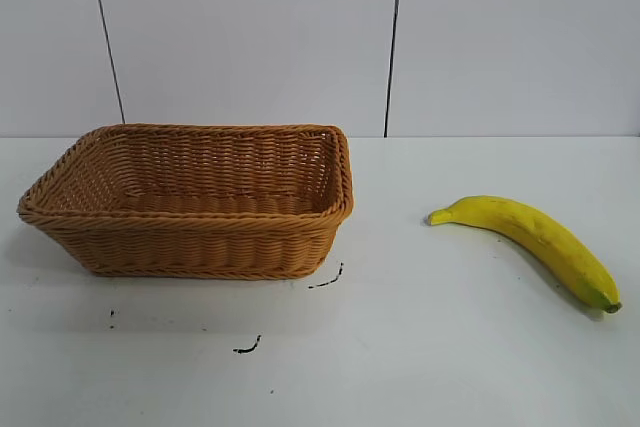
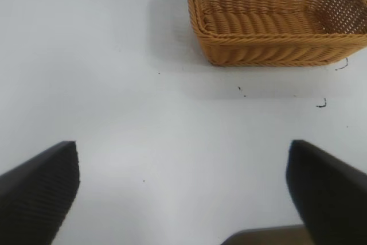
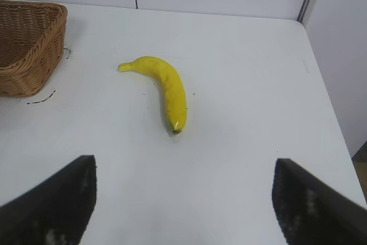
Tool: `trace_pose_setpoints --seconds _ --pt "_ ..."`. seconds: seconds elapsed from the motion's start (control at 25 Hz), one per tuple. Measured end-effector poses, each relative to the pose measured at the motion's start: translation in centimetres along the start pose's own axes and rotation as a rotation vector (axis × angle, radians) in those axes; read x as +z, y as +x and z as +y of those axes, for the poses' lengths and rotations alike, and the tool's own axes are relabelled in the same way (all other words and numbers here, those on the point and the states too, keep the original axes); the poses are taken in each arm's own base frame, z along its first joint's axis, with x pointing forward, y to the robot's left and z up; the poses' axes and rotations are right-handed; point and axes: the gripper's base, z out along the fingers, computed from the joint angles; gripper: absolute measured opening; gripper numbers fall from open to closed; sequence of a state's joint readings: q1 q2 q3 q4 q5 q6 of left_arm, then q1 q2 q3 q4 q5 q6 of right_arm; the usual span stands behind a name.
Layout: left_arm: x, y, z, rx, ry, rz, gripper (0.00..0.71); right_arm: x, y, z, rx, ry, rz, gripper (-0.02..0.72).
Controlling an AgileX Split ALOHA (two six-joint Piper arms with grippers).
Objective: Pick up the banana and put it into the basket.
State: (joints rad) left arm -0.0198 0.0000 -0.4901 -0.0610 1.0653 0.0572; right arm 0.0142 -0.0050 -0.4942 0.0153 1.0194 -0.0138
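From my seat the basket (image 1: 190, 202) reads as woven wicker, ribbed and rough, with a braided rim and a slight sheen on the strands. The banana (image 1: 530, 237) has a smooth, faintly waxy skin, dulling at its dark tip. The table (image 1: 420, 347) looks like a smooth matt white laminate, marked by a few black scuffs (image 1: 248, 347). My left gripper (image 2: 182, 199) shows finely ribbed matt black fingers (image 2: 40, 193); the right gripper (image 3: 183, 199) has matt black fingers (image 3: 54, 205) too, scuffed pale in spots.
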Motion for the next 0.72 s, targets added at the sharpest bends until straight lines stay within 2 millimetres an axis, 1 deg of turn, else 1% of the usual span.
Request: trace_pose_setpoints --seconds 0.56,0.64,0.72 --pt "0.0 0.0 0.0 0.000 0.000 0.000 0.695 0.1 -0.1 0.0 0.002 -0.001 0.014 0.602" --pt "0.0 0.0 0.0 0.000 0.000 0.000 0.695 0.3 -1.0 0.0 0.009 -0.006 0.045 0.602" --pt "0.0 0.0 0.0 0.000 0.000 0.000 0.695 0.9 -2.5 0.1 0.015 -0.010 0.095 0.602"
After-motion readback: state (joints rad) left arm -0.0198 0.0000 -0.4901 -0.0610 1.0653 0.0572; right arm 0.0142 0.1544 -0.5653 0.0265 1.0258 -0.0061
